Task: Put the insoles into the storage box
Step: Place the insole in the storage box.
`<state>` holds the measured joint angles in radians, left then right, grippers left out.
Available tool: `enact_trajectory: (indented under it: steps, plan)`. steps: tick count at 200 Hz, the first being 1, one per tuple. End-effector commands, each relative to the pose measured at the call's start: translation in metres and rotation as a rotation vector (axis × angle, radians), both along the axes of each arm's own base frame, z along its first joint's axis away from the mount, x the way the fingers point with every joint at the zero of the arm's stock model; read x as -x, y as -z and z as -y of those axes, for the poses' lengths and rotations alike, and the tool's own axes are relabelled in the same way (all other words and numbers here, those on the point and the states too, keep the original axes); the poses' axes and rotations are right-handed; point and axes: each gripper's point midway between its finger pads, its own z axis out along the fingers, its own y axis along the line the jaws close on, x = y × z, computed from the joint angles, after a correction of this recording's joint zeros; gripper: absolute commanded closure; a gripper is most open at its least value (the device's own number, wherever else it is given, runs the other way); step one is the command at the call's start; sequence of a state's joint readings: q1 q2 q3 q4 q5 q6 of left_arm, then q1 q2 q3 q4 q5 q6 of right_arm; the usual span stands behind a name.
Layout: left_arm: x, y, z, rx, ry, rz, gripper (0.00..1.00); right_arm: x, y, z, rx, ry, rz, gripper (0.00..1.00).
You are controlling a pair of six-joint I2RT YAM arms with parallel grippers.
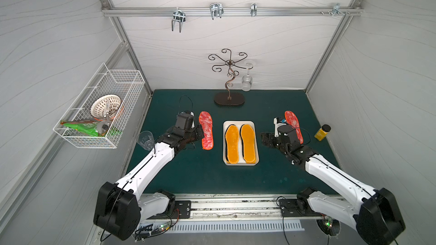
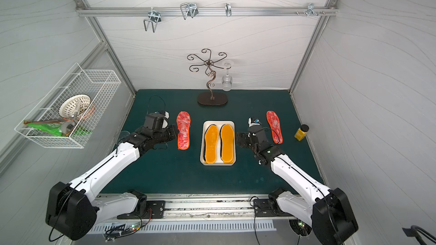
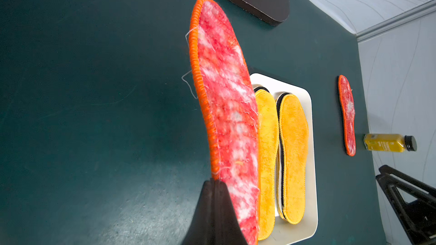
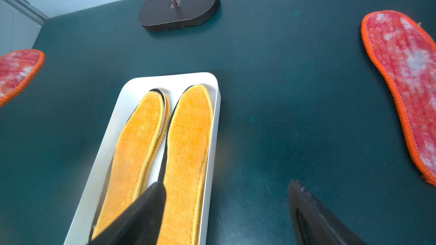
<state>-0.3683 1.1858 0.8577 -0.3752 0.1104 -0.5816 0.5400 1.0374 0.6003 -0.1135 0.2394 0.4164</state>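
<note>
My left gripper is shut on the orange-stitched edge of a red speckled insole, which is held up in the air, well above the table, just left of the storage box. In both top views this insole is alongside the gripper. The white box holds two orange-yellow insoles side by side, with black edges showing under them. My right gripper is open and holds nothing, at the box's right rim. A second red insole lies flat further right, partly behind the right wrist.
A scrolled metal stand on a dark oval base with a hanging wine glass is at the back centre. A yellow bottle stands at the right edge, a clear cup at the left. A wire basket hangs on the left wall.
</note>
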Motion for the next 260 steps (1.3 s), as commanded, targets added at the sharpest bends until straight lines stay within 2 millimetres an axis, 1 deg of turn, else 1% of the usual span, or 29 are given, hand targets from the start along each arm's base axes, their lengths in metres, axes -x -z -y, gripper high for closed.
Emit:
enact_trajectory:
  steps: [1,39,65,96,138,157,177,211,248,260]
  plan:
    - [-0.007,-0.029,0.021,0.025,0.059,0.069,1.00,0.003,-0.003,0.011,0.010,0.051,0.017,0.14]
    - [-0.004,-0.046,0.060,0.069,0.145,0.107,1.00,0.006,-0.009,0.024,0.000,0.102,0.052,0.14]
    - [-0.003,-0.044,0.088,0.125,0.198,0.104,1.00,0.006,-0.009,0.029,-0.015,0.123,0.058,0.14]
    - [-0.004,-0.031,0.114,0.158,0.226,0.078,1.00,0.006,-0.007,0.030,-0.016,0.129,0.052,0.14]
    - [-0.008,-0.006,0.132,0.181,0.196,0.098,1.00,0.005,-0.006,0.028,-0.014,0.125,0.043,0.14]
    - [-0.007,0.011,0.138,0.177,0.195,0.079,1.00,0.005,-0.006,0.028,-0.015,0.124,0.043,0.14]
    - [-0.009,0.027,0.140,0.167,0.184,0.057,1.00,0.005,-0.006,0.028,-0.014,0.123,0.041,0.14]
    - [-0.011,0.051,0.134,0.119,0.148,0.028,1.00,0.005,-0.006,0.028,-0.015,0.122,0.041,0.14]
    - [-0.006,0.073,0.129,0.108,0.127,-0.015,1.00,0.005,-0.005,0.028,-0.012,0.123,0.038,0.14]
    - [-0.004,0.078,0.129,0.105,0.128,-0.028,1.00,0.004,-0.004,0.028,-0.010,0.123,0.036,0.14]
